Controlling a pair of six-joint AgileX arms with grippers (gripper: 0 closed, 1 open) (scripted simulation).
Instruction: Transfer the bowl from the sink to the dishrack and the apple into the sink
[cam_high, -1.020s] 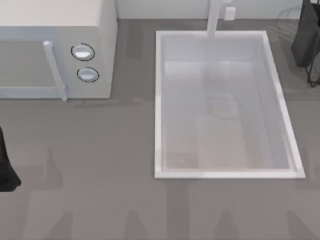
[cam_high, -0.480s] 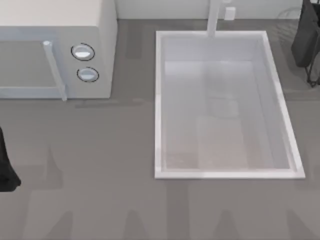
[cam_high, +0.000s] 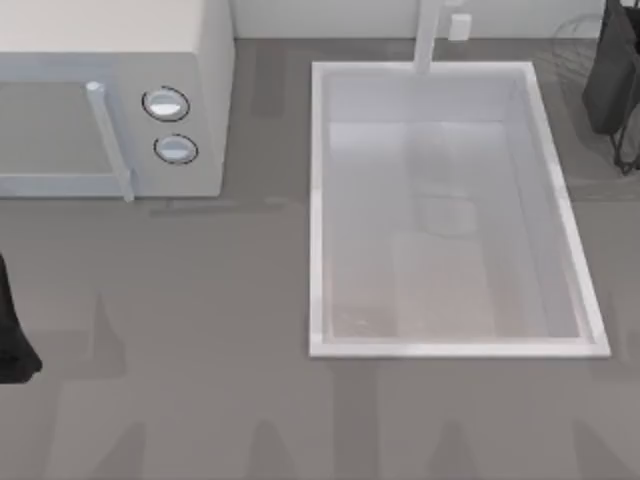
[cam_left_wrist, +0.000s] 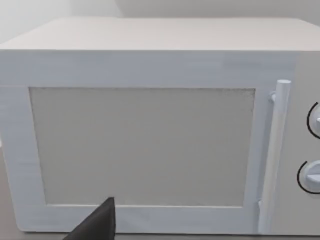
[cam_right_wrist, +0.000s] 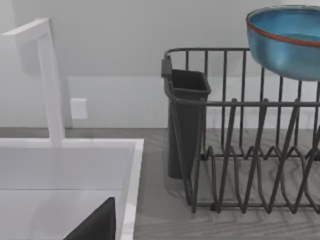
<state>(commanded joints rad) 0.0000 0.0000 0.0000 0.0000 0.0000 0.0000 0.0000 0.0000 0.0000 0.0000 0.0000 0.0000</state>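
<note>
The bowl (cam_right_wrist: 286, 42) sits on the dishrack (cam_right_wrist: 240, 145), beside the sink (cam_high: 318, 200), on the right arm's side; either gripper's opening cannot be told.

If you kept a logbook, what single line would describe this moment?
bowl: on dishrack | sink: nothing in basin | left arm: parked at table's left edge, facing microwave

White sink (cam_high: 318, 220) right of centre, faucet post (cam_high: 428, 38) at far rim, basin floor pale grey. White microwave (cam_high: 110, 95) far left, two round knobs (cam_high: 166, 104) on front. Dark dishrack (cam_high: 612, 80) at far right edge, partly cut off; left arm (cam_high: 12, 335) at near-left edge.
</note>
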